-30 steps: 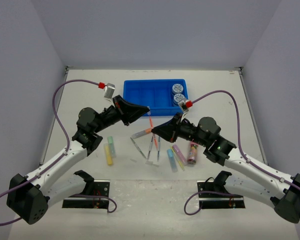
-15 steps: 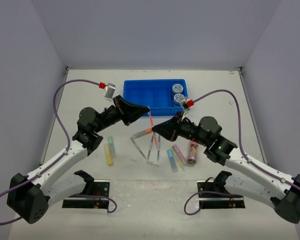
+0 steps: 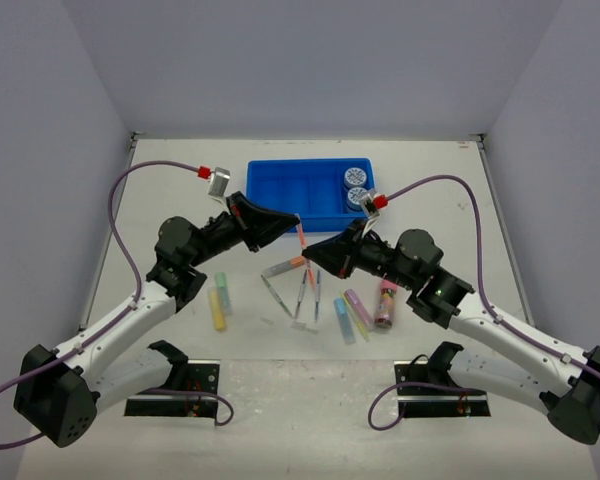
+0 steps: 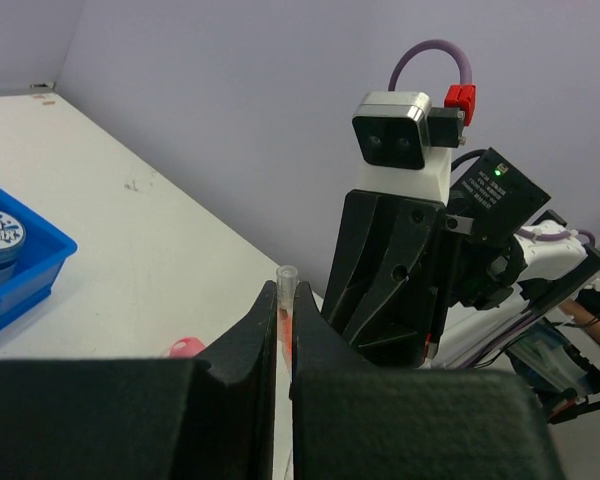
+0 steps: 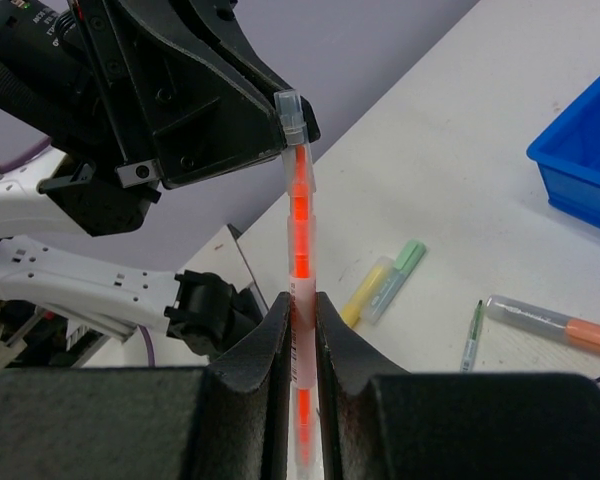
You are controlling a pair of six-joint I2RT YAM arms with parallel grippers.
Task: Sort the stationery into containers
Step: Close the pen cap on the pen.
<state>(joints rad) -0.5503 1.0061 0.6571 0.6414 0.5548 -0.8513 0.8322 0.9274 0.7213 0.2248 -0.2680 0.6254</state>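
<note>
Seen from overhead, my two arms meet over the middle of the table with one thin orange-cored pen (image 3: 301, 243) held in the air between them. The left gripper (image 3: 294, 222) is closed as far as it goes on the pen's clear capped end; in its wrist view the tip pokes up between the pinched fingers. The right gripper (image 5: 300, 305) is also closed, clamping the same pen further down its barrel. From that wrist, the orange core runs straight up from between its fingers to the left arm's fingertips. The pen's long axis therefore lies along the line joining the two grippers, running roughly from near to far across the table with a slight tilt, and both arms hold it at once. The blue tray (image 3: 280, 190) sits just beyond the pen on the far side, with two round tubs with patterned lids (image 3: 355, 180) in its right-hand compartment. The left gripper is the one closer to the tray's near rim. I judge this to be a handover, and one arm must let go before the other can carry the pen to a compartment. Loose markers (image 3: 218, 300) and other pens lie on the table below and nearer the arm bases.
</note>
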